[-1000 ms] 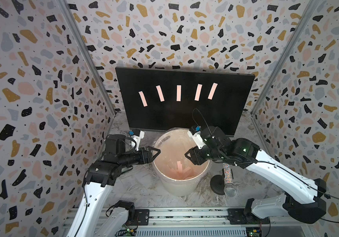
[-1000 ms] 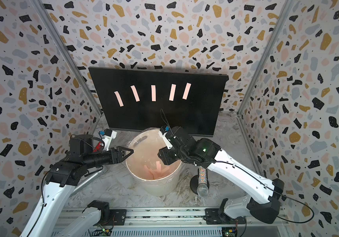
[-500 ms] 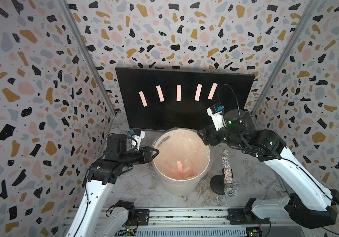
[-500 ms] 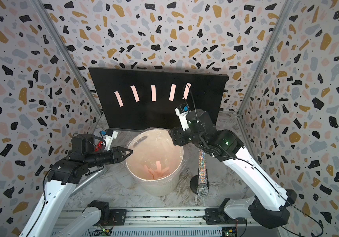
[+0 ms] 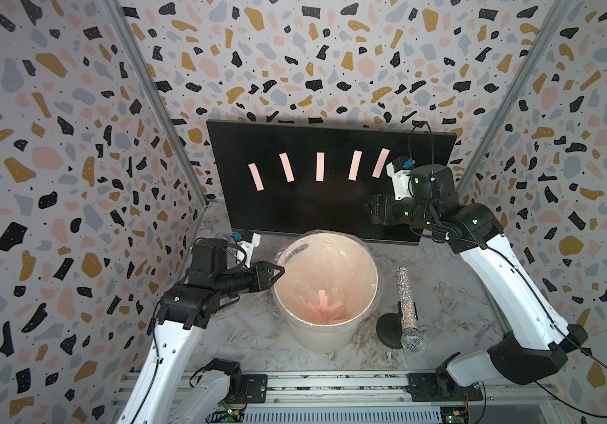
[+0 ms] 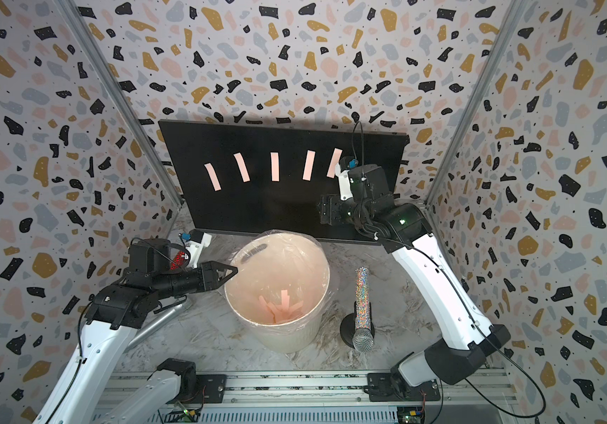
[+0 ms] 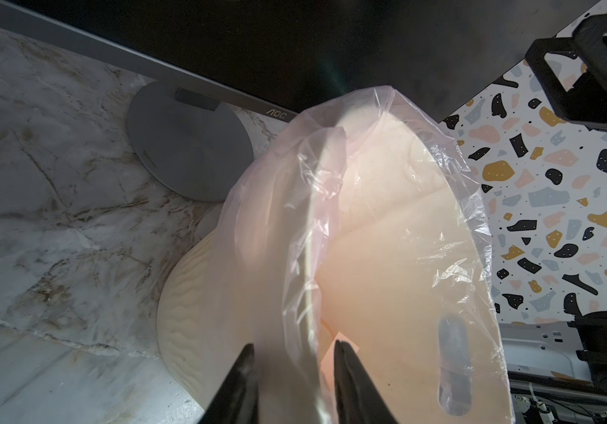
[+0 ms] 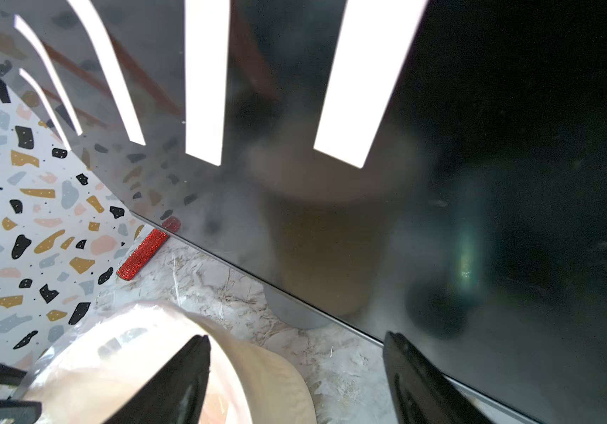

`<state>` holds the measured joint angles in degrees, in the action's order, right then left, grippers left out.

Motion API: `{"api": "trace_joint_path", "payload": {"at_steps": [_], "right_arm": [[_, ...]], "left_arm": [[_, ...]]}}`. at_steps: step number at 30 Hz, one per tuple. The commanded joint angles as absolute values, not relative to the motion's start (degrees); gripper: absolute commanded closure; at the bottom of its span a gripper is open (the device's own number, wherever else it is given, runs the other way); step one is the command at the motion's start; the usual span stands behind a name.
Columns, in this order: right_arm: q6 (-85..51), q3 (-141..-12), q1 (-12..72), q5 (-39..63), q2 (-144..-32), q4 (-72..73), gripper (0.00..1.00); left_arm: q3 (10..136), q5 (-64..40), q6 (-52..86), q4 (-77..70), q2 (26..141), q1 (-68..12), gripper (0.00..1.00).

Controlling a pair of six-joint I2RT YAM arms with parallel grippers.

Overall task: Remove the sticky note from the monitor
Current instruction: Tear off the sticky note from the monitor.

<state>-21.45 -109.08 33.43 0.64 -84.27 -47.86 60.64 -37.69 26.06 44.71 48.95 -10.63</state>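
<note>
We read "AOC" (image 7: 277,115) on monitor (image 5: 313,213) bezel | left end effector (image 7: 293,345) part-open astride bucket (image 5: 325,339) rim, grip unclear | right end effector (image 8: 296,336) wide open, empty

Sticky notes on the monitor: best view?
Top left view: all five sticky notes show whole on the monitor. Right wrist view has them washed out and cropped. Left wrist view shows none.
</note>
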Motion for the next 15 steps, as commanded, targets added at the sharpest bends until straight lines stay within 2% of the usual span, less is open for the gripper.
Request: {"api": "trace_joint_path", "payload": {"at_steps": [1,15], "right_arm": [[-24.1,-111.8,32.1,3.7,-84.2,-44.9,0.21],[-31.9,-107.7,25.6,11.1,-84.5,-33.5,0.21]], "left_arm": [[61.3,-38.2,25.0,45.6,49.1,-10.8,0.65],[61.9,-39.1,25.4,45.8,49.6,-10.9,0.67]]}}
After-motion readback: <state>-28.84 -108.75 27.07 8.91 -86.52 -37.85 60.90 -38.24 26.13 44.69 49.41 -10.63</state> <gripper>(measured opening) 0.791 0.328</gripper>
